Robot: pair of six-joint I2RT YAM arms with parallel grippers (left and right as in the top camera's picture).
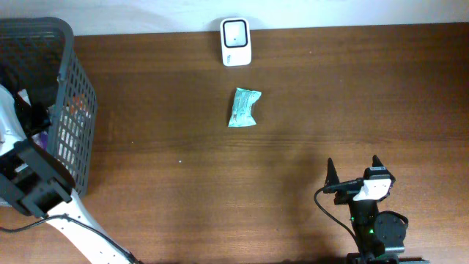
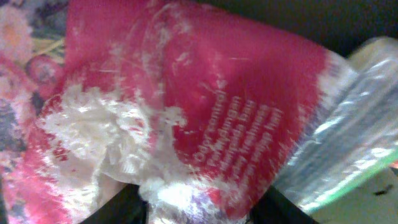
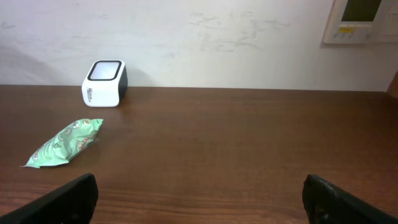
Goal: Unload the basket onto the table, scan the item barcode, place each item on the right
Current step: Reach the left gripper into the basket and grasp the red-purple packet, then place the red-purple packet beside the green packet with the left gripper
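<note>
A red and white plastic packet (image 2: 205, 106) with white lettering fills the left wrist view, inside the grey basket (image 1: 73, 95) at the table's left edge. My left gripper (image 2: 199, 208) has its dark fingers (image 2: 122, 208) pressed on either side of the packet's crumpled white end. No barcode shows on it. The white scanner (image 1: 236, 41) with a dark window stands at the far middle of the table, also visible in the right wrist view (image 3: 104, 83). Near the front right, my right gripper (image 1: 354, 172) rests open and holds nothing.
A green snack packet (image 1: 243, 108) lies on the wooden table just in front of the scanner, and shows in the right wrist view (image 3: 64, 144). A clear plastic pack (image 2: 348, 137) lies beside the red packet in the basket. A white wall stands behind the table.
</note>
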